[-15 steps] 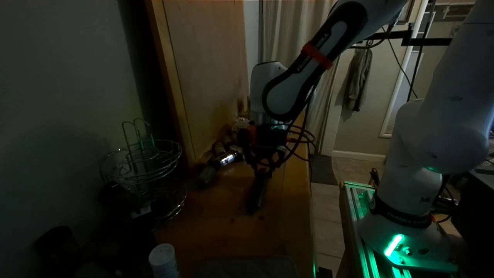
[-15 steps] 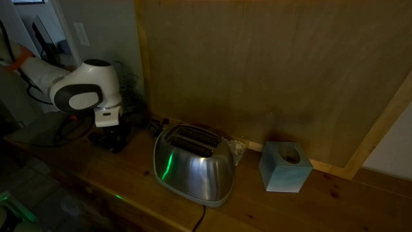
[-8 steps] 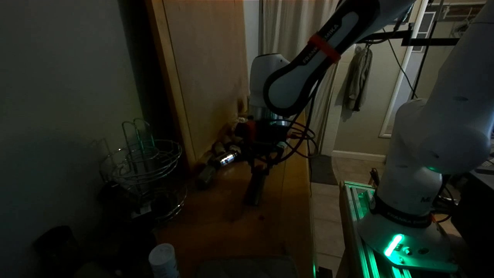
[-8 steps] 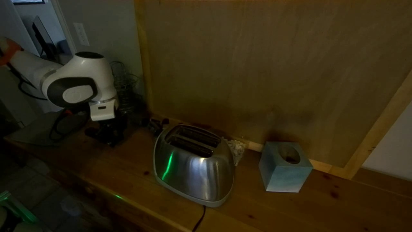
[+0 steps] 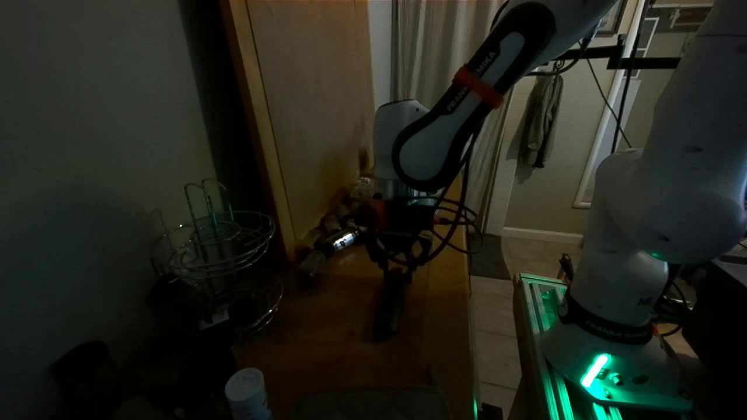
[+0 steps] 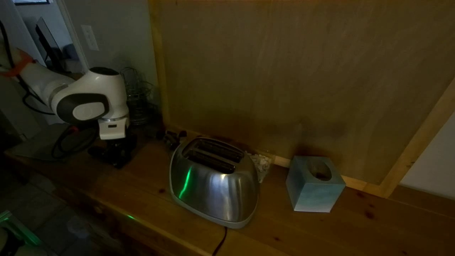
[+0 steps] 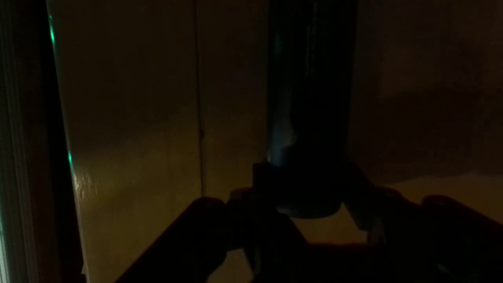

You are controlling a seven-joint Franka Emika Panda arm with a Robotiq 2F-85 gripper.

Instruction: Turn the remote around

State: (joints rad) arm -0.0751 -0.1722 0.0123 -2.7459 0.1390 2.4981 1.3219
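Note:
The remote point(image 5: 390, 306) is a slim dark bar. In an exterior view it hangs from my gripper point(image 5: 398, 269) and points toward that camera over the wooden table. In the wrist view the remote point(image 7: 310, 114) runs from the top edge down between my fingertips, with its rounded near end just past them. My gripper point(image 7: 304, 179) is shut on the remote near that end, one finger on each side. It is too dark to tell whether the far end touches the table. In an exterior view the gripper point(image 6: 115, 160) is a dark shape in which I cannot pick out the remote.
A wire rack point(image 5: 213, 251) stands by the wall and a white cup point(image 5: 248, 391) in front of it. A dark object with a shiny band point(image 5: 344, 240) lies near the wooden panel. A toaster point(image 6: 213, 185) and a tissue box point(image 6: 314, 185) stand farther along the table.
My gripper and the remote rose a little from one second to half a second ago. Now they are lower again, with the remote's far end lower in the exterior view than before. It stays held.

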